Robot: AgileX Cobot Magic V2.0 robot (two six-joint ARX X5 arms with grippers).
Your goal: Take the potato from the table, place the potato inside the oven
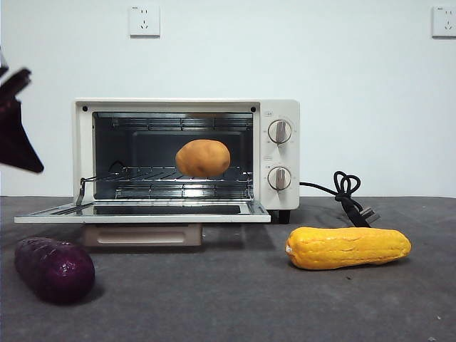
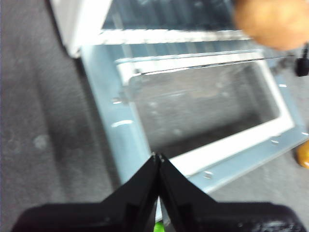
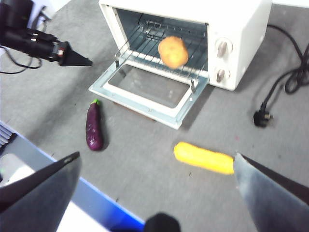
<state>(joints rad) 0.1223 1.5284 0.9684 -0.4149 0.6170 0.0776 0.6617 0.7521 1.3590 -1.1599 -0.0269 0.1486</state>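
Observation:
The tan-orange potato (image 1: 203, 158) (image 3: 173, 52) lies on the wire rack inside the cream-white oven (image 1: 281, 107) (image 3: 241, 29), whose glass door (image 1: 142, 211) (image 2: 125, 140) hangs open and flat. At the edge of the left wrist view the potato (image 2: 275, 21) shows as a blur. My left gripper (image 2: 158, 157) (image 1: 35, 167) (image 3: 88, 62) is shut and empty, hovering above and to the left of the door's outer corner. My right gripper (image 3: 157, 155) is open and empty, high above the dark grey table (image 1: 235, 299).
A dark purple eggplant (image 1: 53, 269) (image 3: 94, 125) lies in front of the door's left end. A long yellow bumpy vegetable (image 1: 348, 247) (image 3: 203, 158) lies front right of the oven. The black cord and plug (image 1: 347, 192) (image 3: 262, 118) trail on the right.

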